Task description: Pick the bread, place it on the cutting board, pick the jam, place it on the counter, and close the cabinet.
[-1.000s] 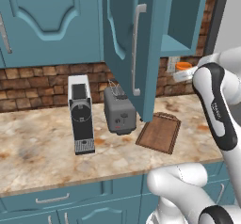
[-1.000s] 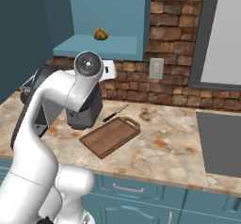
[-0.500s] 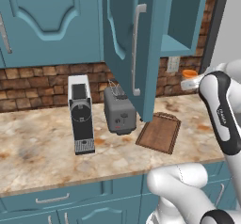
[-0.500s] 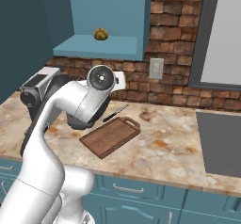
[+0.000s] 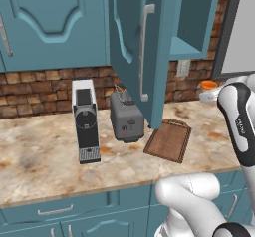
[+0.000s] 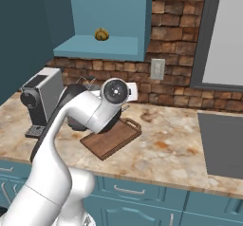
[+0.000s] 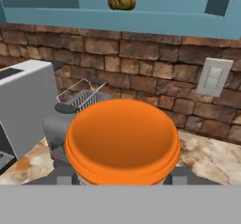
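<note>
1. Beige marbled counter (image 6: 171, 149) runs below a brick wall; we see the arm bent low over it, forearm raised at the right of the left base view.
2. Nearest the hand camera, the end effector (image 7: 123, 180) grips the jam (image 7: 122, 140); its fingers are mostly hidden behind the jar.
3. Beyond lies the cutting board (image 5: 169, 140), bare, beside the toaster (image 5: 126, 119) and coffee machine (image 5: 85, 121).
4. Farther up, the bread (image 6: 101, 34) sits on the shelf of the open cabinet (image 5: 137, 47).

No legible text, labels, brands or nos. anywhere except the brand name FRANKA on the arm
</note>
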